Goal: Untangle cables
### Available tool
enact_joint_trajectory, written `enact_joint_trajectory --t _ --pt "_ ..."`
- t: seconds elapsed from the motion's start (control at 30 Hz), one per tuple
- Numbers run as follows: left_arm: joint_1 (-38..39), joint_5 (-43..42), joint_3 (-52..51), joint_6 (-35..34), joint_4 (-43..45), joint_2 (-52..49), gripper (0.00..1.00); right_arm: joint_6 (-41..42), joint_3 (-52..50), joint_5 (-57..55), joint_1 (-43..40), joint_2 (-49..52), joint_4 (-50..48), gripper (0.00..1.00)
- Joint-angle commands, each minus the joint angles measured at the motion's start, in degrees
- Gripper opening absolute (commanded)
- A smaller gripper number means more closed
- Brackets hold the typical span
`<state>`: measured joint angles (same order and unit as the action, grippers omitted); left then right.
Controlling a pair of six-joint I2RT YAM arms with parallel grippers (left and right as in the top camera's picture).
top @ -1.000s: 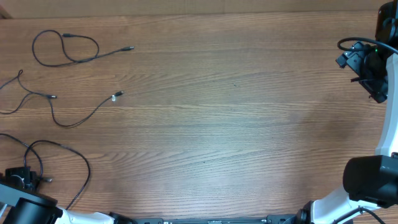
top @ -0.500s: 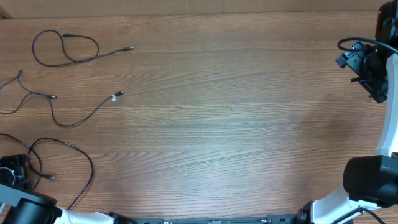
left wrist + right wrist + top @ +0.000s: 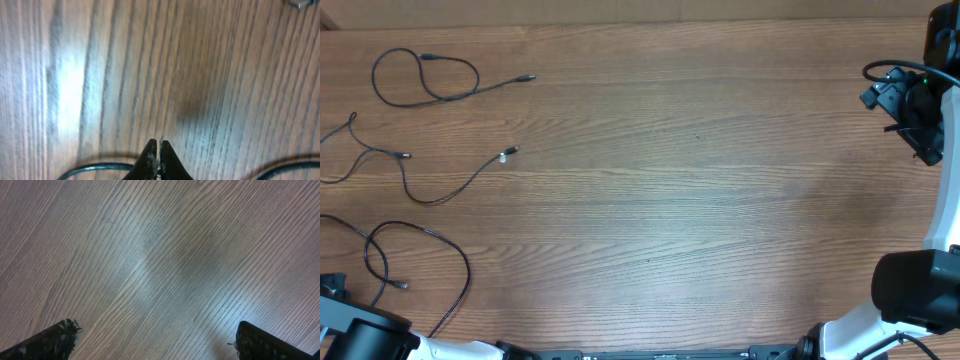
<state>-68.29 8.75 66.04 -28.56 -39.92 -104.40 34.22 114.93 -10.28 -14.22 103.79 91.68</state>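
**Cables (image 3: 428, 58) spread along the table's (image 3: 670, 200) left side**

The three lie apart. The left end effector (image 3: 158, 150) is closed tight beside one strand (image 3: 95, 168), with nothing visible between its tips. The right end effector (image 3: 156, 326) gapes wide, empty, over bare wood.

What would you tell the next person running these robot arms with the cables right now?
Left gripper: shut, at the table's near-left corner; a cable strand passes by its tips, no grip visible.
Right gripper: open over bare wood, far right.
Cables: top cable, middle cable and near cable lie apart on the left side.
Done: all three look separated.
Left: near cable curls in a loop; maybe straighten it.
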Motion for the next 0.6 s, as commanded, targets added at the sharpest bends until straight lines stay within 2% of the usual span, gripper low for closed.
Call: enact_joint_trajectory --t 0.0,0.27,0.4,0.57 --pt "0.0 3.9 -0.4 -2.9 0.4 -1.4 0.04 -0.2 -0.2 0.0 -0.1 -0.1 -0.1 1.00" --pt "0.0 3.8 -1.2 -5.3 -1.5 -6.3 0.04 -0.2 -0.2 0.0 -0.1 -0.1 -0.1 1.00" --pt "0.0 3.9 -1.2 -9.4 -4.8 -8.5 0.04 -0.2 -0.2 0.0 -0.1 -0.1 -0.1 1.00" --pt "0.0 2.3 -1.2 -18.3 -9.4 -9.2 0.04 -0.2 -0.2 0.0 -0.1 -0.1 -0.1 1.00"
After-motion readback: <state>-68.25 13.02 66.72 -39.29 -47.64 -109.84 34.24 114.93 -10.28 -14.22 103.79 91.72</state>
